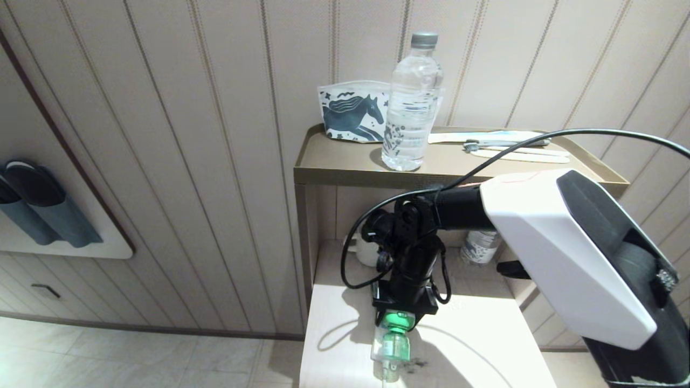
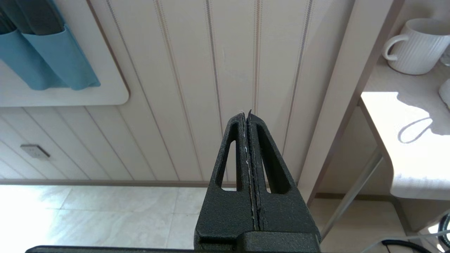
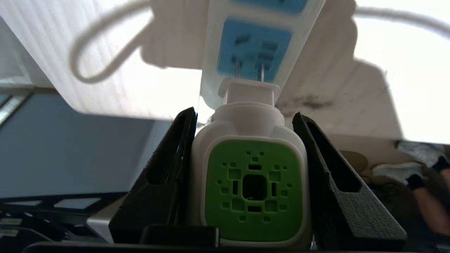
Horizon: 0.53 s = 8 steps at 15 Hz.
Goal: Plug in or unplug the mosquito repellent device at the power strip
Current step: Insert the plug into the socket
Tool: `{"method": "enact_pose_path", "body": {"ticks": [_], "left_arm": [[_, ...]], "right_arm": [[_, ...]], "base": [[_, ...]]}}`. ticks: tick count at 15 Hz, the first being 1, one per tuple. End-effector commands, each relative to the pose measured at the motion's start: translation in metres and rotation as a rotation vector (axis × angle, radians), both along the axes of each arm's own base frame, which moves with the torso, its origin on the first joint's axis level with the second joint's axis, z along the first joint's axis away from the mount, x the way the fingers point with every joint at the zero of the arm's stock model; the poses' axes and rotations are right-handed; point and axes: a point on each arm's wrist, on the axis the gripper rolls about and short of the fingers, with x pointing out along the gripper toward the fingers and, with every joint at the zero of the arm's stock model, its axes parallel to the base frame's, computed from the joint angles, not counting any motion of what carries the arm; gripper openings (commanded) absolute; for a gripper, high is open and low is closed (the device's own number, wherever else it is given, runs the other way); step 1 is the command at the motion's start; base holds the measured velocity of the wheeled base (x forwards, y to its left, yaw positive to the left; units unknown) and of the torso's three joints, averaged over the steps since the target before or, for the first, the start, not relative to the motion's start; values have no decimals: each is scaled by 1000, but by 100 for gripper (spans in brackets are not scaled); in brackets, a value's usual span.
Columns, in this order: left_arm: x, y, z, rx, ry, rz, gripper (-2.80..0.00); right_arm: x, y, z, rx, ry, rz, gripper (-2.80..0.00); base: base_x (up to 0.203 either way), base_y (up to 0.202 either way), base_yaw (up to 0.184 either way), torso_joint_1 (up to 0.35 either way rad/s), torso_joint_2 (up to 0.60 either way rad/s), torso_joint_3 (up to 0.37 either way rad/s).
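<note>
Right gripper (image 3: 246, 168) clamped on the mosquito repellent device (image 3: 251, 182), one finger against each flank of its white housing, the green vented face turned toward the wrist. The device lies directly ahead of the gripper, in line with it, and its long axis runs from the vented face through the white plug neck to two metal prongs. These prongs meet the pale blue socket face of the power strip (image 3: 255, 49), just beyond the fingertips. Bare metal shows between neck and socket, so the plug appears only partly seated, though how deep the prongs sit cannot be told. The coming move, judged from this, runs along that same axis: straight in to seat the plug, or straight back to free it. A sideways tilt would likely bend the prongs or drag the strip across the surface (image 1: 485, 345).

In the head view the right gripper (image 1: 398, 323) points down at the surface, with the device's (image 1: 392, 345) translucent green bottle body showing below its green top. The shadow of the arm's black cable loops away beyond the gripper.

Left gripper (image 2: 248, 140) clenched on nothing, parked well away beside the wall, far from the device; the right arm is the nearer.
</note>
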Motion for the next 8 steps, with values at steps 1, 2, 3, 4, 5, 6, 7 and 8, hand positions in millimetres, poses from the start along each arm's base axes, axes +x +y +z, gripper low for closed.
{"method": "enact_pose_path", "body": {"ticks": [1,2,3,4,5,6,7,8], "left_arm": [[0,0,0,1,1,1,-280],[0,0,0,1,1,1,-280],[0,0,0,1,1,1,-280],[0,0,0,1,1,1,-280],[0,0,0,1,1,0,-280],[0,0,0,1,1,0,-280],[0,0,0,1,1,-1,-280],[0,0,0,1,1,1,-280]], "right_arm": [[-6,6,2,-1,5,15,-280],[-6,7,2,0,2,17,-280],[-5,7,3,3,-6,16,-280],[-2,7,4,12,-28,11,-280],[0,5,4,13,-32,4,-280],[1,5,4,9,-35,-2,-280],[2,3,4,-16,-56,-9,-280],[4,3,3,-38,-81,-16,-280]], "base": [[0,0,0,0,0,0],[0,0,0,0,0,0],[0,0,0,0,0,0],[0,0,0,0,0,0],[0,0,0,0,0,0],[0,0,0,0,0,0],[0,0,0,0,0,0],[0,0,0,0,0,0]]}}
